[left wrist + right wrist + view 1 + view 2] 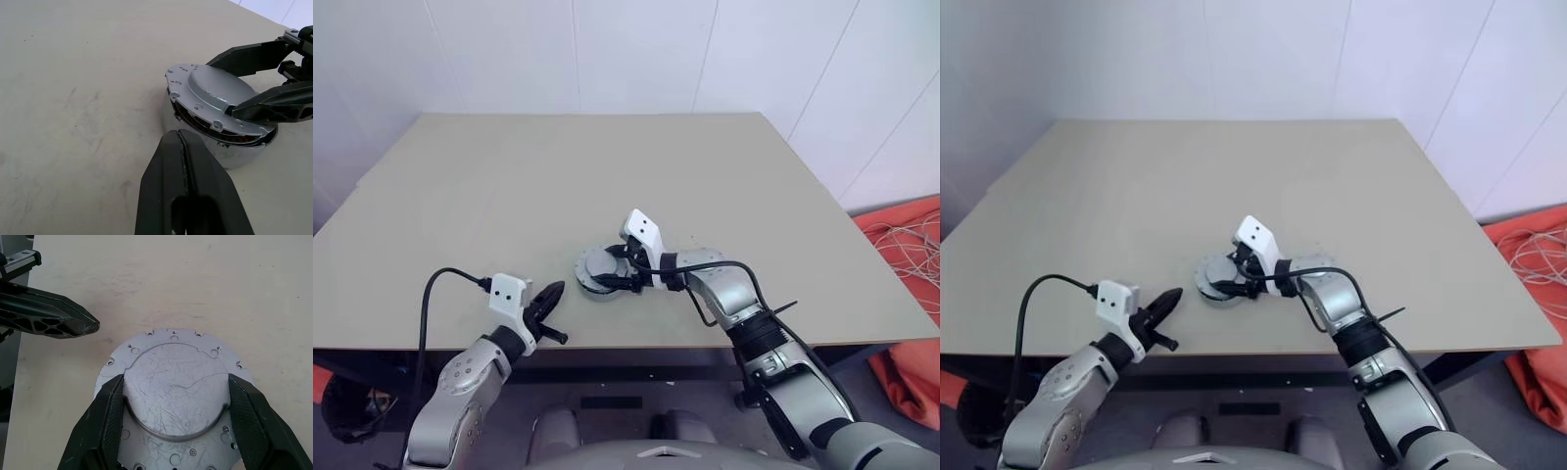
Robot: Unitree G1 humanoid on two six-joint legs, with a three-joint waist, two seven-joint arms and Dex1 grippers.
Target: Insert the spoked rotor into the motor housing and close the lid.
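1. Grey metal, the lid [176, 396] sits tilted on the motor housing [234, 152] near the table's [607, 176] near edge (copper windings show beneath its raised side).
2. The right gripper [176, 406] has its fingers spread around the lid's raised centre, touching both sides.
3. The left gripper [183, 161], fingers pressed together and empty, hovers just left of the housing.

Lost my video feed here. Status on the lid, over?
Right tool straddling the lid's raised centre. Lid sits tilted on the housing, not seated. Left tool shut, close beside it, not touching.
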